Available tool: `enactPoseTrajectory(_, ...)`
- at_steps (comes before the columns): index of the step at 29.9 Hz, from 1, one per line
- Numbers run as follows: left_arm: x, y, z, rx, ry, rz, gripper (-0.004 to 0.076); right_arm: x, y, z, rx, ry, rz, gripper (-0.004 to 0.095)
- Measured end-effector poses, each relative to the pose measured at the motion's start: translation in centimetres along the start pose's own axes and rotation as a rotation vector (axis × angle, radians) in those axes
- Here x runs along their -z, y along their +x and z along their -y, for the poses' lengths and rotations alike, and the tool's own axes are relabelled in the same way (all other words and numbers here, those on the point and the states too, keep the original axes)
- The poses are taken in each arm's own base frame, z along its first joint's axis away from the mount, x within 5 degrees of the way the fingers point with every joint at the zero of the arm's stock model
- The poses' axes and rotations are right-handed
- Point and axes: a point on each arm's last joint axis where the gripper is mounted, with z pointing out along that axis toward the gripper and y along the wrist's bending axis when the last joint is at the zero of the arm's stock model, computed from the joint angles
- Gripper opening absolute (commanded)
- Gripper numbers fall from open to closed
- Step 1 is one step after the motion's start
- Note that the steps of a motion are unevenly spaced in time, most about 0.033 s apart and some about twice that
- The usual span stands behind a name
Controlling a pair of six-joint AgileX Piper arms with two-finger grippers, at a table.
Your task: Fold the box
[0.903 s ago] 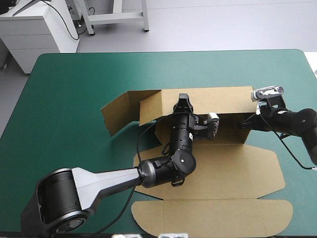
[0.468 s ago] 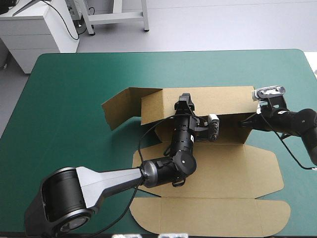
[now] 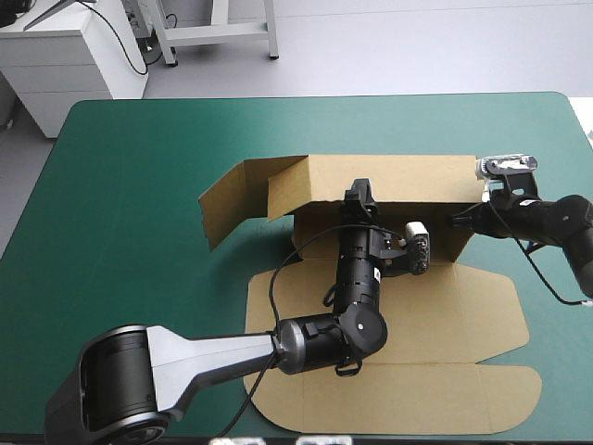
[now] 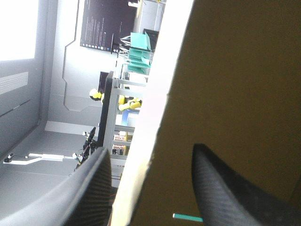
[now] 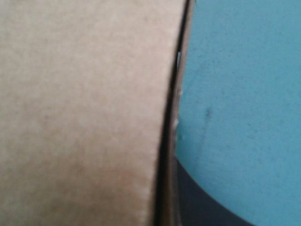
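The brown box (image 3: pixel 445 297) lies partly formed mid-table, with its lid panel (image 3: pixel 398 399) flat toward the front edge. The back wall (image 3: pixel 408 176) stands raised, and a side flap (image 3: pixel 222 199) sticks out at its left end. My left gripper (image 3: pixel 359 193) sits astride the top edge of the back wall and is partly open. In the left wrist view the wall (image 4: pixel 235 70) runs between the two black fingers (image 4: pixel 235 188) of the left gripper (image 4: pixel 150 150). My right gripper (image 3: pixel 454 221) is shut on the box's right end wall. In the right wrist view that board (image 5: pixel 80 108) fills the side beside the right gripper (image 5: pixel 167 207).
Teal-green cover (image 3: pixel 139 185) lies bare around the box on the left and at the back, and shows past the board's edge in the right wrist view (image 5: pixel 244 94). The left arm stretches over the box's flat base panel.
The left gripper and the box have shifted a little to the right. The back wall and left flap went with them.
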Motion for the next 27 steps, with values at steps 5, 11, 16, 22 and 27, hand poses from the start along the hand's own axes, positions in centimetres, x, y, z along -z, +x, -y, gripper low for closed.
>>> enactPoseTrajectory(5,2.5,-1.1,-2.2,0.053,-0.027,0.056,0.0298,-1.0,-1.7,0.6,-0.043,0.005,0.011,0.0000)
enactPoseTrajectory(11,5.0,-1.6,-4.4,0.105,-0.049,0.101,0.0066,-1.7,-3.6,1.2,-0.085,0.013,0.013,0.0000)
enactPoseTrajectory(16,6.1,-0.9,-7.1,0.167,-0.078,0.109,-0.0003,-1.1,-4.7,1.3,-0.085,0.027,0.015,0.0000)
enactPoseTrajectory(22,7.7,0.8,-11.8,0.293,-0.121,0.116,-0.0003,-0.9,-4.9,1.2,-0.088,0.018,0.002,0.0000)
enactPoseTrajectory(27,8.4,2.8,-16.5,0.446,-0.114,0.101,-0.0003,-0.9,-4.5,1.0,-0.090,0.001,-0.038,0.0000)
